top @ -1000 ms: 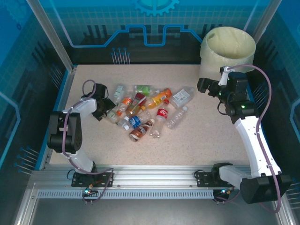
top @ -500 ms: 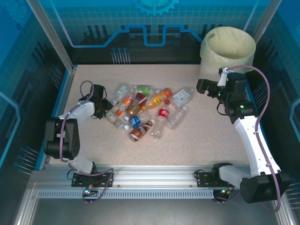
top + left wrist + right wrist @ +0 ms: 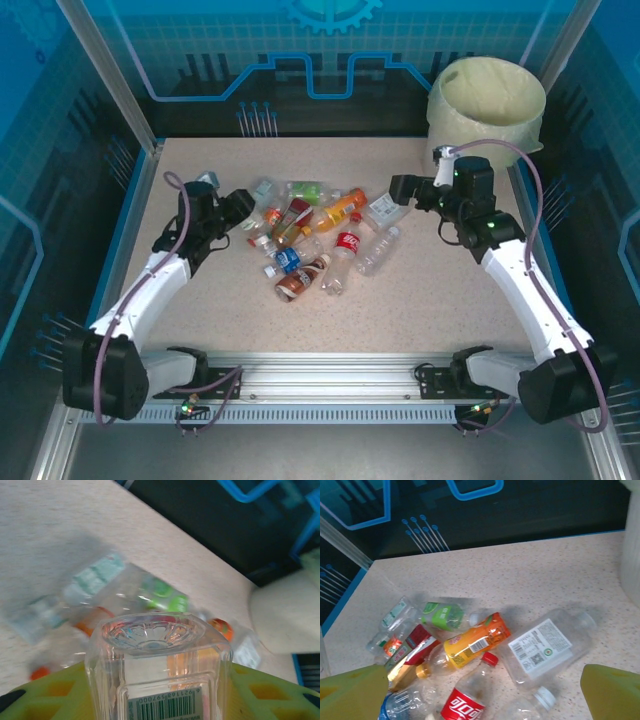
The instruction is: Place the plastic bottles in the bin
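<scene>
Gripping clear bottle (image 3: 157, 655) base-outward, left jaws clamped; right jaws wide apart, bottle pile (image 3: 475, 642) ahead between them.

1. Orange-label bottle (image 3: 472, 642), your landmark: white patch with a barcode, digits too small to read.
2. Red-label bottle (image 3: 465, 702), just below the landmark: white Chinese characters on red.
3. Clear flat bottle (image 3: 545, 647), right of the landmark: white label with QR code, barcode and illegible fine print.
4. Clear bottle (image 3: 157, 680) in your left tool (image 3: 157, 705): upside-down barcode, digits beginning 6 921168.
</scene>
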Tool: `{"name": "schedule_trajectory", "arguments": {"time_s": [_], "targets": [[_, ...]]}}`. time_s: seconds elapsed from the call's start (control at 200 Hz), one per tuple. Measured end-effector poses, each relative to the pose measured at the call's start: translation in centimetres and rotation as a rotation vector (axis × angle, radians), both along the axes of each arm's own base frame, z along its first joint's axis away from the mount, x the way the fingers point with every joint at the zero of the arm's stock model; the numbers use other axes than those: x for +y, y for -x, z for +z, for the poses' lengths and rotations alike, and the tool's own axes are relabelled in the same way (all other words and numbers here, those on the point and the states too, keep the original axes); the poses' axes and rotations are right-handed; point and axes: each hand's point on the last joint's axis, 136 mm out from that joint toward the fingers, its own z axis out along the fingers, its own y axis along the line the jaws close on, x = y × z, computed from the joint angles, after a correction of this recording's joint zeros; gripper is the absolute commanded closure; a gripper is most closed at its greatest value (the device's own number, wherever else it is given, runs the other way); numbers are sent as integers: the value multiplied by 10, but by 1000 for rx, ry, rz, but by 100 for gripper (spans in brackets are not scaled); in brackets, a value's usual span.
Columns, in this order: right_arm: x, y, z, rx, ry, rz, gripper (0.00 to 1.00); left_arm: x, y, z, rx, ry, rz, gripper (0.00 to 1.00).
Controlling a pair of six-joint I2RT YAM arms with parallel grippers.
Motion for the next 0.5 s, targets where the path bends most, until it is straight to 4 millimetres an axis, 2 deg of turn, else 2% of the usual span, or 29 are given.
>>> {"name": "schedule_trajectory", "arguments": {"time_s": [0.155,0.31,0.5], "targets": [[20,2,-2,-1,-63,43,0,-43,1,20,-74,22,-129,53],[46,10,-13,28,-106,118,0,-75,-5,43,-148,64,-210,53],[97,33,-16,18,-178,287,0,-109,-12,73,-218,113,-286,53]]}}
